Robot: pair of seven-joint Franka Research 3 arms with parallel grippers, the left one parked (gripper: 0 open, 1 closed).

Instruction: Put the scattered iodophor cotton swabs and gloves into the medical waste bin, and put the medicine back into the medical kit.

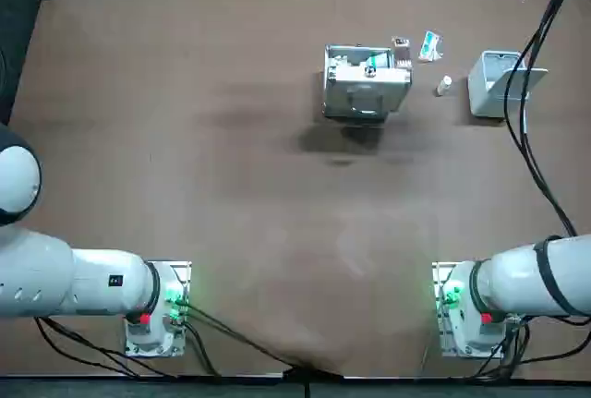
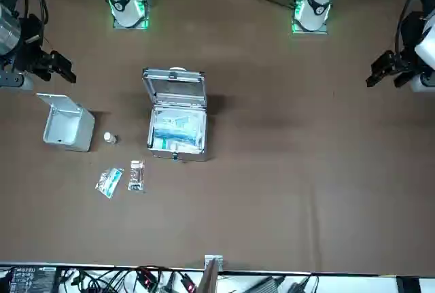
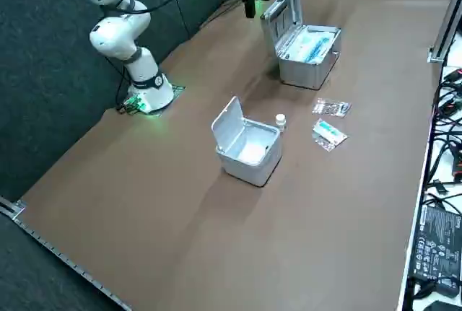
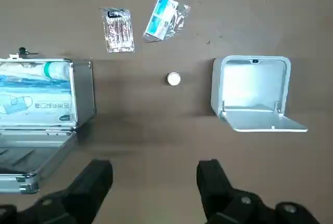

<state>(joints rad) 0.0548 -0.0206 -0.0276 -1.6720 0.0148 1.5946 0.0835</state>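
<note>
1. The swab packet point(image 4: 118, 29) is a thin clear bag with brown sticks inside. We think it is very light, soft and crinkly, and a bit slippery. It lies flat on the worktop point(image 1: 231, 213), so we would pinch it across its middle and press down a little.
2. The glove packet point(image 4: 165, 17) is blue and white and lies just beside the swab packet. It looks light and floppy too, so we would pinch it the same way.
3. The medicine bottle point(image 4: 174, 79) is small, white and hard. It stands up between the medical kit point(image 4: 83, 94) and the waste bin point(image 4: 216, 86) and touches neither. We think it could tip over or roll easily, so we would grab it round its sides from above.
4. The kit lid is up and the bin lid is open, so both are ready to take things.
5. The right gripper point(image 4: 155, 169) hangs high over the worktop, above these things. Its fingers are spread wide and hold nothing.
</note>
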